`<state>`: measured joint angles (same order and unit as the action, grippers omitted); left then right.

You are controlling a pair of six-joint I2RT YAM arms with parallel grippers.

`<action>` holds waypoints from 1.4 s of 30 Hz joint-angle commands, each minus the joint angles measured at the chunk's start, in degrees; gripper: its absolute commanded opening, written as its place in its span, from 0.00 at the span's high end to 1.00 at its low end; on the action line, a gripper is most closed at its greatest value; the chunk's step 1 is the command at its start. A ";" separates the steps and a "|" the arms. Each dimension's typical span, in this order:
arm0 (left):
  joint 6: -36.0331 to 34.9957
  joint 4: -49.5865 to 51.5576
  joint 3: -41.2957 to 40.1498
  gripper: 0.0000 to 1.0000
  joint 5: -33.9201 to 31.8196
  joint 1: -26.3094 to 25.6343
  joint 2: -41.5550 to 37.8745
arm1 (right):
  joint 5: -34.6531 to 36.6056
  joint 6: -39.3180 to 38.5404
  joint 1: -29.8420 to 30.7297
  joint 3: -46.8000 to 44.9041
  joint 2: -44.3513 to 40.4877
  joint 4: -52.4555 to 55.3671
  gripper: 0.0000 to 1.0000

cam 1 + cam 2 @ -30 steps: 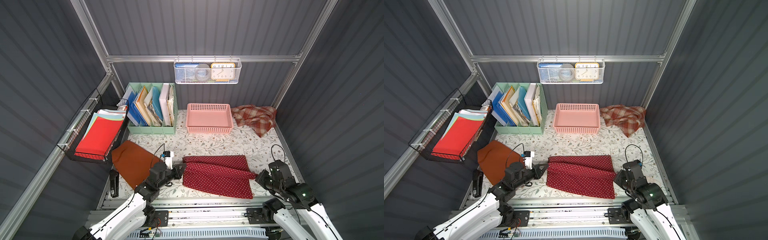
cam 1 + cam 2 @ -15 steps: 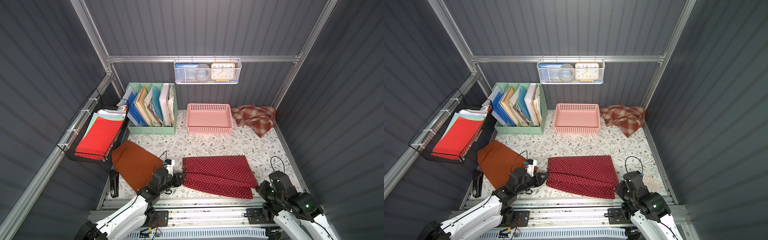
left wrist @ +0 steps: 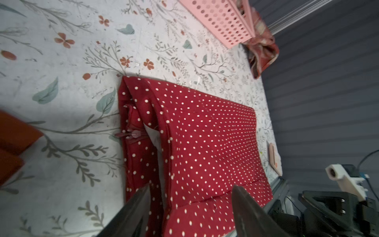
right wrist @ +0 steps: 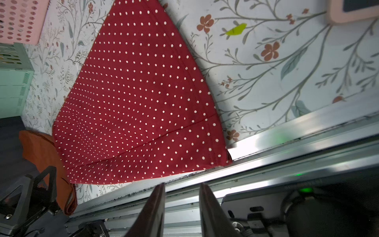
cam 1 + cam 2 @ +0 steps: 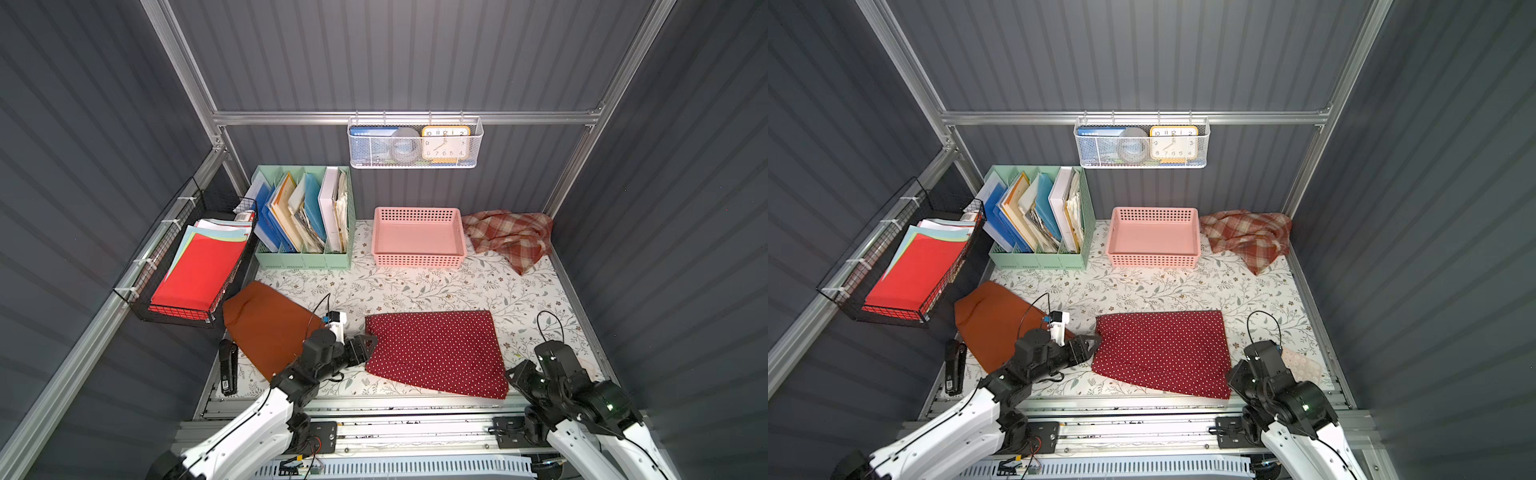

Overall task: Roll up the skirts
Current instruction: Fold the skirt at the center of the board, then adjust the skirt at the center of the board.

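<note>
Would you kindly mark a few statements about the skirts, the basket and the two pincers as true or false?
1. The polka-dot skirt lies flat on the table, not rolled. True.
2. The plaid skirt lies inside the pink basket. False: it lies crumpled beside the basket, which is empty.
3. The left pincer has its jaws apart at the polka-dot skirt's edge. True.
4. The right pincer is clamped on the rust-orange skirt. False: its jaws stand apart over the front rail and hold nothing; that skirt lies on the far side of the polka-dot one, by the left arm.
</note>
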<state>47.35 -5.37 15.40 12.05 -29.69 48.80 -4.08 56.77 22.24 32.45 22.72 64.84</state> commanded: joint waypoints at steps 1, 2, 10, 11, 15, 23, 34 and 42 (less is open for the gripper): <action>-1.93 -3.26 6.91 0.44 -2.54 0.16 12.33 | 0.82 -4.62 0.49 -1.97 8.92 -10.59 0.66; -3.15 -4.43 9.36 0.52 -1.87 0.16 16.21 | 1.93 -6.27 0.52 -1.35 12.26 -14.01 0.72; -9.46 -0.76 21.83 1.00 -6.51 0.16 28.20 | 17.92 -13.04 0.21 2.90 28.84 -25.90 1.00; -9.98 0.84 22.98 1.00 -7.70 0.29 29.43 | 18.26 -13.62 0.08 3.01 29.98 -27.64 0.99; -10.66 6.46 25.78 0.74 -10.89 1.72 33.02 | 20.00 -15.52 -0.33 4.36 34.48 -30.69 0.82; -11.92 10.32 29.80 0.64 -9.44 2.45 40.31 | 20.11 -19.80 -4.45 6.25 44.00 -33.87 0.73; -12.72 8.82 26.55 1.00 -5.74 2.45 40.00 | 12.24 -22.69 -11.29 9.58 57.70 -42.70 0.64; -13.90 5.43 25.94 1.00 -5.47 2.45 36.38 | 9.90 -23.69 -11.38 10.96 61.34 -46.80 0.67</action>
<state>35.27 1.85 42.35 6.07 -27.33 88.23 6.85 34.20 11.18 42.15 82.72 20.05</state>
